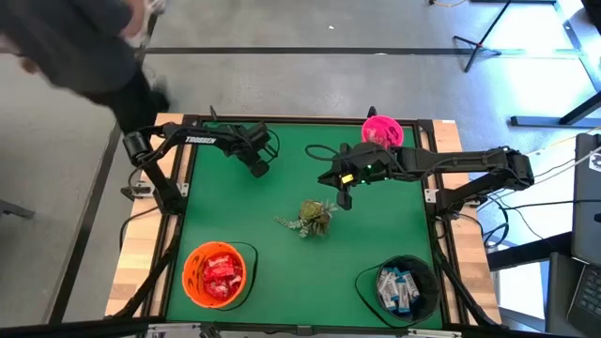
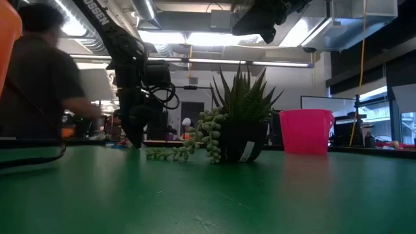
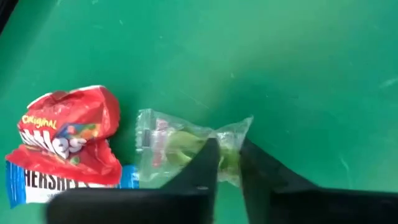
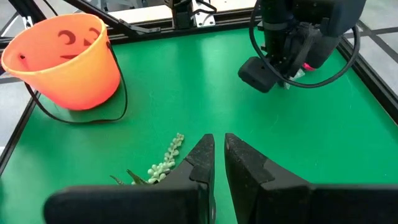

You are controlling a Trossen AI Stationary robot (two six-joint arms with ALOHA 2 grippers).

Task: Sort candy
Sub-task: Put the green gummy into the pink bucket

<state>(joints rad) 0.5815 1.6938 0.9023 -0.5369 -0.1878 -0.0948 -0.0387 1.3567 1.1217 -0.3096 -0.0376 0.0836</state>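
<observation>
Both arms work over the green table (image 1: 282,272), and places here are given relative to the small potted plant (image 1: 315,216) near the table's middle.

Left gripper (image 3: 227,158): down at the mat on the far left side of the plant, well apart from it. Its two dark fingers (image 3: 202,168) are drawn narrow and pinch the twisted middle of a clear-wrapped candy (image 3: 180,146) with a greenish piece inside. The candy appears to lie on the mat, not yet lifted. Just beside it lie a crumpled red packet (image 3: 71,134) and, partly under that, a white-and-blue packet (image 3: 37,183).

Right gripper (image 4: 219,155): hanging above the table just to the right of the plant and slightly beyond it, its jaws nearly together with only a thin gap and nothing between them. This arm looks to be waiting.

Bowls: an orange bowl (image 1: 191,282) near and to the left of the plant holds red packets (image 1: 222,272); a dark bowl (image 1: 424,299) near and to the right holds white-and-blue packets (image 1: 396,286); a pink bowl (image 1: 380,129) stands far and to the right, with some clear-wrapped pieces in it.

Progress, as a judgement: sorting seems well advanced, since all three bowls already hold sorted candy. Left to do are the pinched clear-wrapped piece, probably bound for the pink bowl, and the two packets beside it. No other loose candy can be made out on the mat.
</observation>
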